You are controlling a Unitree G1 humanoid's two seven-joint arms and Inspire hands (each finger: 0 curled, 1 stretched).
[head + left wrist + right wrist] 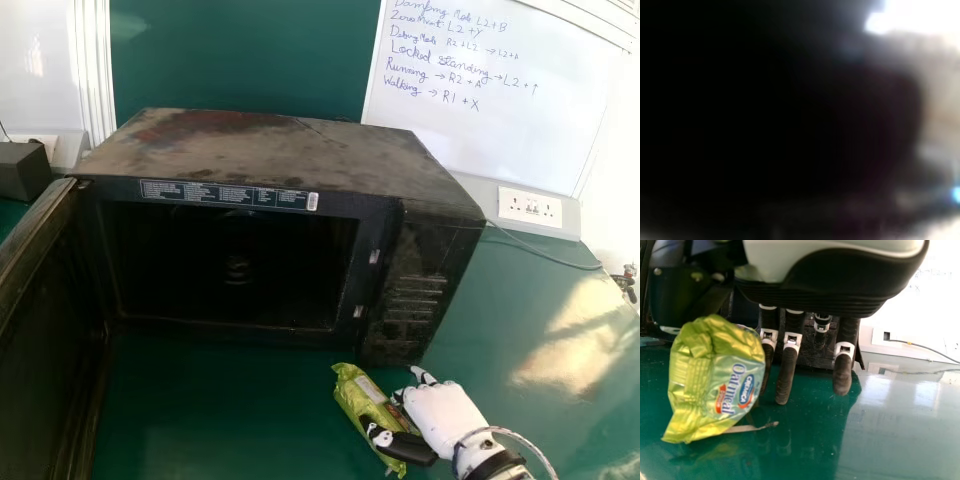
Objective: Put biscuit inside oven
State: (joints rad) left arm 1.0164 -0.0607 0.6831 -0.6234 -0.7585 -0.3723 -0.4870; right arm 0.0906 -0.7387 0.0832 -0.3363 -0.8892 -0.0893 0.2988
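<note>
My right hand [447, 415] is at the lower right in the head view, in front of the oven's control panel side. Its thumb lies across the green biscuit packet [358, 398], with the fingers beside the packet's right edge. The right wrist view has the hand [786, 375] with its fingers pointing down beside the packet [715, 382], over the green table. The black oven [270, 150] stands with its door [45, 340] swung open at the left and its dark cavity facing forward.
The green table [220, 415] extends before the oven and to its right. A socket box [530, 208] with a cable stands behind at the right, under a whiteboard [490, 110]. A dark box [22, 170] is at the far left. The left wrist view is mostly dark blur.
</note>
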